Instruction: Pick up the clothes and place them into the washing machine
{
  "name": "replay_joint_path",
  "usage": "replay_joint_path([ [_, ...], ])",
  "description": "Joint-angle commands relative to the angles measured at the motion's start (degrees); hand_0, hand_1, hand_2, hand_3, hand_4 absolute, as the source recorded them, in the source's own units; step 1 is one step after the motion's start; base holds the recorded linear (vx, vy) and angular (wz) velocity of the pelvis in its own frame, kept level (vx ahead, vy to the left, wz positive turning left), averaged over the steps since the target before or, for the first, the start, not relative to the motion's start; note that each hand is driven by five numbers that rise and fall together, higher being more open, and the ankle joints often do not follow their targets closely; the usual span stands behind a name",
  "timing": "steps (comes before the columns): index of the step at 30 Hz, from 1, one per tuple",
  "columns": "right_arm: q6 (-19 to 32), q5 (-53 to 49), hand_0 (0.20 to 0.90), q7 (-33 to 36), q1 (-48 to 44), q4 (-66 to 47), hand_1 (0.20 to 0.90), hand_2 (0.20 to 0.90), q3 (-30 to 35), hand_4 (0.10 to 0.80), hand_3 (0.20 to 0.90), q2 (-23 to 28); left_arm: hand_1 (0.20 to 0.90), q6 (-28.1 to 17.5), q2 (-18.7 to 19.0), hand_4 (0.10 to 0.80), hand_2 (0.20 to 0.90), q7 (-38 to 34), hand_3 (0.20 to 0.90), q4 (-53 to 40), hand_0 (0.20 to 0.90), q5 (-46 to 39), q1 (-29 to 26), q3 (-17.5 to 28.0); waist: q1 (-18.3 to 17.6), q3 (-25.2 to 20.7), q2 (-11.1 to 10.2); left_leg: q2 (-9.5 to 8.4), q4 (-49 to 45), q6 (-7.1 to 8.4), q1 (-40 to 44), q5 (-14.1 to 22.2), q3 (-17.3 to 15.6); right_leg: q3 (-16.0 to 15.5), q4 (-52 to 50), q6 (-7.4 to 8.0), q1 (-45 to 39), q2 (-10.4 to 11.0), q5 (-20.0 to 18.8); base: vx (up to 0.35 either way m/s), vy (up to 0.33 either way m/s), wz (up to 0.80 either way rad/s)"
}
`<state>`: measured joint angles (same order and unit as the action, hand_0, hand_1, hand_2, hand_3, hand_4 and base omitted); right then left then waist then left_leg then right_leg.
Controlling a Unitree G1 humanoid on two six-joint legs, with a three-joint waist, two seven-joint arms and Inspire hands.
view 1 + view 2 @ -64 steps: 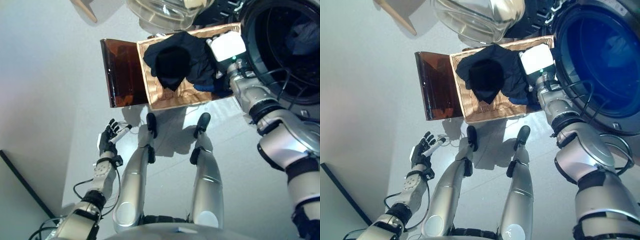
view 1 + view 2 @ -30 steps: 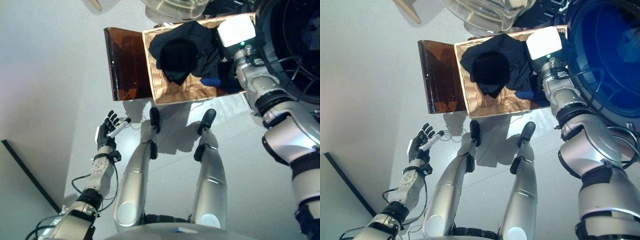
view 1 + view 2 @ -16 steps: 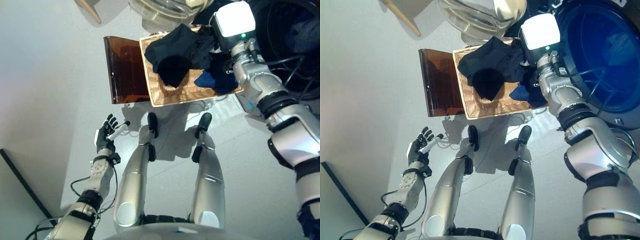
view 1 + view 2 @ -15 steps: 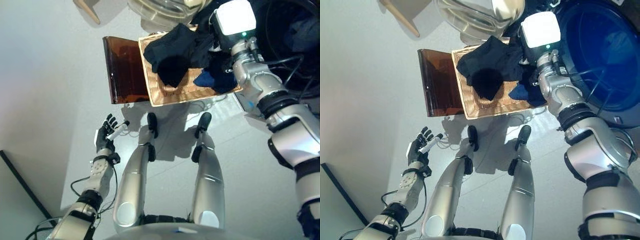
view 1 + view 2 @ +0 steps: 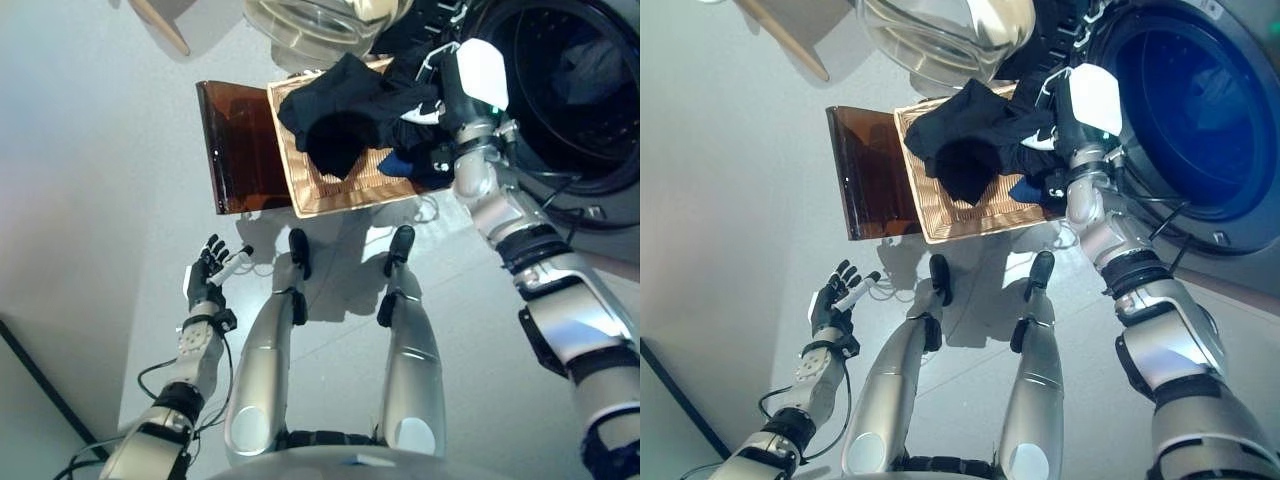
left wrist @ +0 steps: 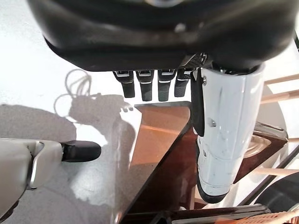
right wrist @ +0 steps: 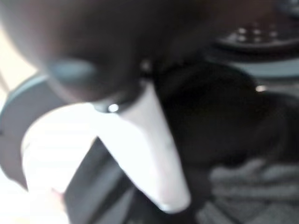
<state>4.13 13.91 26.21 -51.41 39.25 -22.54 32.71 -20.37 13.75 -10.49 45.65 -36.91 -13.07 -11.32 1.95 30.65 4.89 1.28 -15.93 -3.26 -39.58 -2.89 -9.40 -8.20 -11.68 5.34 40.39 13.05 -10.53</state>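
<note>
A pile of black clothes lies on a woven basket on a low table, with a blue piece at its near right edge. My right hand is raised over the basket's right end, beside the washing machine's open drum. Its fingers are curled on a black garment that stretches up from the pile. The right wrist view shows its white thumb against dark cloth. My left hand hangs open low at the left, away from the basket.
The brown translucent table sticks out from under the basket's left side. The machine's glass door stands open behind the basket. Some clothes lie inside the drum. A wooden leg shows at the top left.
My right hand has risen from the basket's right edge toward the drum opening, drawing the black garment up with it. The left hand has stayed in place.
</note>
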Motion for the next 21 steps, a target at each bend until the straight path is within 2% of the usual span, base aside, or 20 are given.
replay_joint_path([
  [1,8.6,-6.6,0.200,4.5,-0.7,-8.2,0.200,0.200,3.9,0.300,0.200,-0.7,0.900,-3.0,0.3,0.800,0.900,-1.9,0.900,0.2,0.900,0.5,4.2,2.4,1.0,-3.8,0.7,-0.09,6.7,4.80,1.5,-3.0,0.3,-0.6,-9.7,1.24,-0.2,0.0,8.2,0.000,0.000,0.00],
  [3,10.3,-11.8,0.200,4.5,1.5,-8.4,0.200,0.200,6.2,0.300,0.200,-3.1,0.900,-2.9,0.1,0.800,0.900,-2.1,0.900,0.6,0.900,0.5,4.1,2.6,0.8,-3.8,0.7,-0.16,6.8,4.74,1.6,-3.0,0.3,-0.5,-9.5,1.27,-0.4,0.0,8.2,0.074,0.000,-0.02],
  [4,11.5,-15.6,0.200,4.4,3.1,-8.1,0.200,0.200,7.5,0.300,0.200,-5.1,0.900,-2.9,0.0,0.800,0.900,-2.4,0.900,0.7,0.900,0.4,4.2,2.6,0.7,-4.2,0.5,-0.34,6.8,5.22,2.4,-1.5,0.6,0.0,-9.9,1.87,-1.0,0.1,9.7,0.040,-0.003,-0.03],
  [5,12.9,-20.8,0.200,3.7,4.9,-7.9,0.200,0.200,8.8,0.300,0.200,-7.1,0.900,-2.7,-0.1,0.800,0.900,-2.6,0.900,0.3,0.900,0.4,4.4,2.5,0.6,-4.0,0.8,-0.22,7.0,4.72,1.9,-2.9,0.1,-0.4,-9.3,1.24,-0.7,0.0,8.3,0.123,-0.014,0.00],
  [6,12.9,-20.9,0.200,3.6,5.0,-7.9,0.200,0.200,8.8,0.300,0.200,-7.1,0.900,-2.7,-0.1,0.800,0.900,-2.6,0.900,0.3,0.900,0.4,4.5,2.4,0.5,-4.3,0.6,-0.40,7.0,5.22,2.6,-1.5,0.6,0.1,-9.7,1.82,-1.2,0.0,9.8,0.000,0.000,0.00],
  [8,15.6,-31.1,0.200,1.8,6.9,-6.5,0.200,0.200,11.0,0.300,0.200,-10.3,0.900,-2.4,-0.2,0.800,0.900,-2.8,0.900,-0.1,0.900,0.4,4.8,2.3,0.4,-4.4,0.9,-0.49,7.0,5.14,2.9,-1.2,0.5,0.2,-9.7,1.77,-1.4,0.0,10.0,0.058,-0.001,-0.01],
  [9,15.6,-31.2,0.200,1.7,6.9,-6.5,0.200,0.200,11.0,0.300,0.200,-10.3,0.900,-2.4,-0.2,0.800,0.900,-2.8,0.900,-0.1,0.900,0.4,4.8,2.3,0.4,-4.4,0.9,-0.49,7.0,5.14,2.9,-1.2,0.5,0.2,-9.7,1.77,-1.4,0.0,10.0,0.000,0.000,0.00],
  [11,18.9,-41.8,0.200,-0.4,8.4,-6.2,0.200,0.200,13.5,0.300,0.200,-12.7,0.900,-2.1,-0.4,0.800,0.900,-2.5,0.900,0.2,0.900,-0.1,5.0,2.3,0.2,-4.7,1.2,-0.50,7.2,5.18,3.2,-1.1,0.4,0.2,-9.4,1.77,-1.6,0.0,10.1,0.025,0.012,-0.03],
  [21,26.1,-63.5,0.200,-3.8,9.2,-6.7,0.200,0.200,21.3,0.300,0.200,-15.8,0.900,-1.3,-1.0,0.800,0.900,-2.2,0.900,0.7,0.900,-1.6,5.5,1.5,-0.2,-5.2,1.7,-0.64,7.0,5.24,3.4,-0.6,0.3,0.3,-9.5,1.69,-1.8,-0.1,10.4,0.000,0.000,0.00],
])
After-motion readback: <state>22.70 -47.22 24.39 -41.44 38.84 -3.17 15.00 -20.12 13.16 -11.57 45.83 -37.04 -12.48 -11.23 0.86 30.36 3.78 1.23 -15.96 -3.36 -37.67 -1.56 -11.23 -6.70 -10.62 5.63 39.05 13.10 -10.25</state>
